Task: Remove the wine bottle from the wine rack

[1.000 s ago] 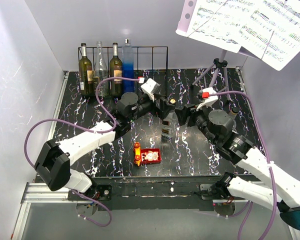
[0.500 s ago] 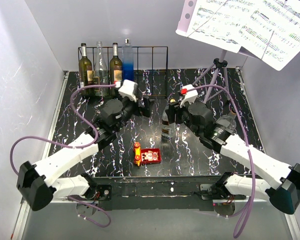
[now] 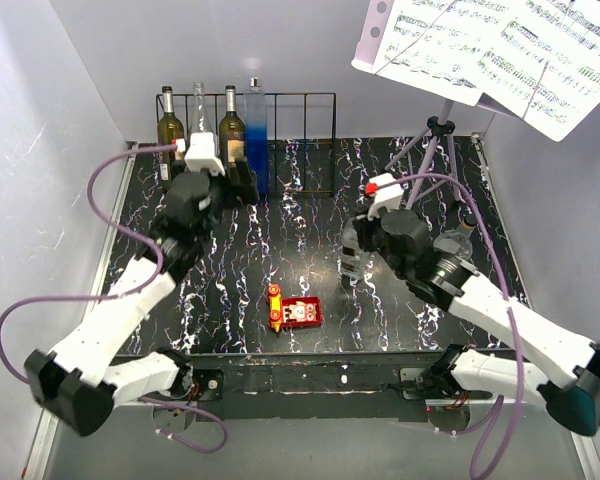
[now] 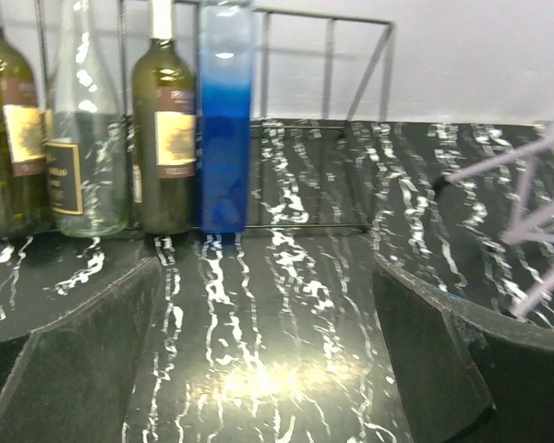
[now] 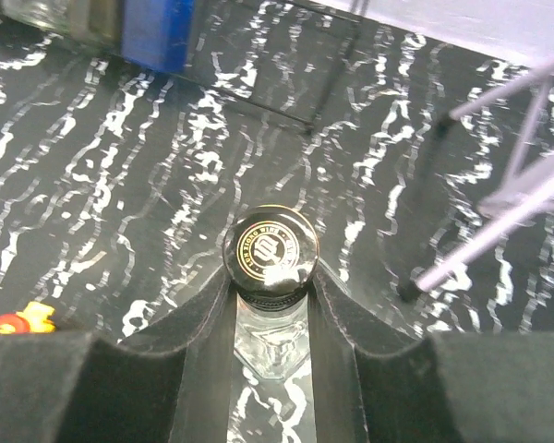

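Observation:
The wine rack (image 3: 300, 96) is a low black wire frame against the back wall. Its left slots hold a dark green bottle (image 3: 170, 140), a clear one (image 3: 200, 120), a green one (image 3: 232, 132) and a blue one (image 3: 257, 130). A clear wine bottle (image 3: 349, 262) with a black cap (image 5: 270, 251) stands upright on the marbled table, off the rack. My right gripper (image 5: 270, 288) is shut on its neck just under the cap. My left gripper (image 4: 268, 355) is open and holds nothing. It sits high in front of the rack (image 4: 328, 65), facing the blue bottle (image 4: 225, 120).
A tripod music stand (image 3: 432, 140) with sheet music (image 3: 500, 45) occupies the back right, and its legs reach toward my right arm. A small red and orange object (image 3: 294, 312) lies near the front centre. White walls close in the left, back and right sides.
My left gripper drew away from the capped bottle, opened wide and swung back left to the rack. My right gripper closed on the bottle's neck and shifted it slightly right and nearer.

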Available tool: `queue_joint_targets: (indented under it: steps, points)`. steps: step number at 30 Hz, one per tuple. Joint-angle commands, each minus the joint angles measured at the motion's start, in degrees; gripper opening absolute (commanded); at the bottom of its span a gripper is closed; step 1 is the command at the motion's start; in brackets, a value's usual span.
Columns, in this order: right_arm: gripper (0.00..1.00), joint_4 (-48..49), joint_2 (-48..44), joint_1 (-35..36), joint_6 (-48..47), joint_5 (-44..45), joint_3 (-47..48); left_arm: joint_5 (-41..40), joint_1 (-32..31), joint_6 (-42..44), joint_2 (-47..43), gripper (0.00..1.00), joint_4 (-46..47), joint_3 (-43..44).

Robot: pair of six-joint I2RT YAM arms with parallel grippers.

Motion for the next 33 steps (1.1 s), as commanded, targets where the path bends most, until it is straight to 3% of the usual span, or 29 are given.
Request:
queue_joint_targets:
  steps: [1,9,13,15,18,21,29,33]
  points:
    - [0.01,-0.2,-10.8,-0.4,-4.8,7.3,-0.8,7.0,6.6,-1.4,9.2,0.98,-8.3,8.9]
    - [0.01,-6.9,-19.5,-2.5,0.1,7.0,-5.2,11.7,13.4,0.6,22.1,0.98,-10.2,24.9]
    - [0.01,-4.0,-22.2,-3.0,-0.4,7.3,-8.9,12.9,16.0,1.4,27.6,0.98,-10.0,30.0]
    - [0.1,-4.3,-22.6,-3.3,0.0,8.7,-9.3,14.6,16.9,1.8,30.3,0.98,-9.4,32.4]
    - [0.36,-6.0,-23.5,-3.5,0.7,10.2,-8.4,14.1,17.6,2.8,36.1,0.98,-10.9,38.8]
    - [0.55,-6.9,-24.3,-3.5,-0.2,10.3,-6.9,12.5,18.2,3.4,41.6,0.98,-12.2,45.4]
    - [0.6,-12.0,-25.1,-3.6,-1.3,8.2,-0.3,13.4,18.4,3.8,55.2,0.98,-12.5,61.9]
    - [0.64,-16.4,-25.7,-3.6,-0.9,4.5,4.2,11.2,18.5,4.2,61.3,0.96,-7.1,67.2]
